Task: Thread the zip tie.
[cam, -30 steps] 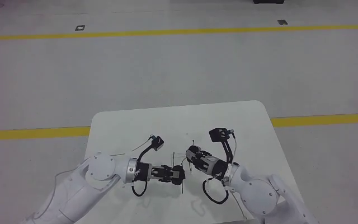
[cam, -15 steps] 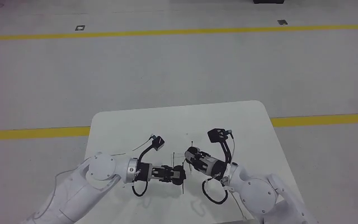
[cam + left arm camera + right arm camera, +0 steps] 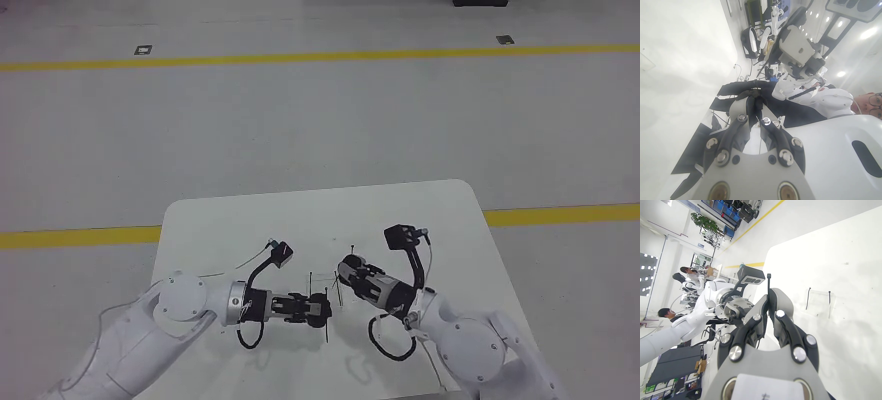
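Zip tie (image 3: 769, 281), likely light, springy and best held near its head, stood pinched in your right pincer (image 3: 770, 298) above the middle of the counter (image 3: 300, 215); your left pincer (image 3: 755, 96) gripped a thin strand (image 3: 759, 140).

Zip tie (image 3: 769, 289): black plastic, matt. Table (image 3: 829, 247): smooth white surface, matt, few specks.
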